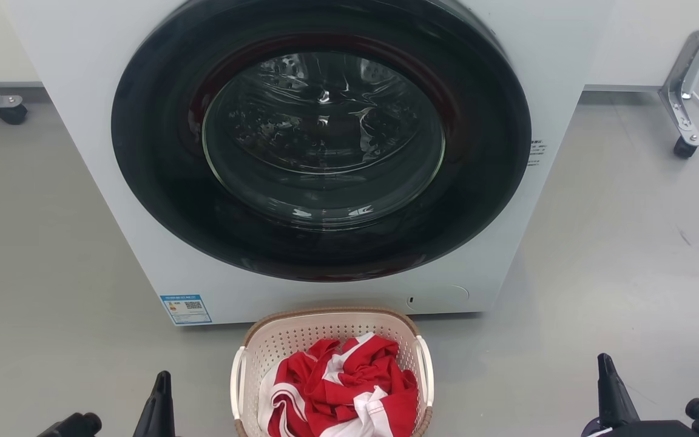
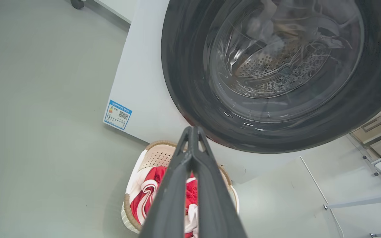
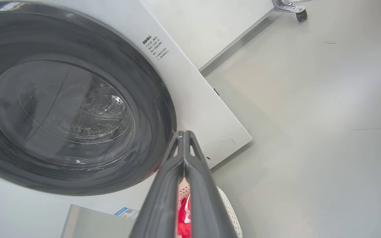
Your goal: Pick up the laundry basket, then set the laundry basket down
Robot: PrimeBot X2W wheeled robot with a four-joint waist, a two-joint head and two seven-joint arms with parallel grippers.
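Basket work first: the laundry basket stands on the floor between the left gripper and right gripper, just ahead of both, close to the washer. Both grippers are closed, fingertips together, holding nothing. Stiff perforated plastic with a loose red-and-white garment inside, so it should lift light. Its 2 white side handles look the best holds, 1 per gripper.
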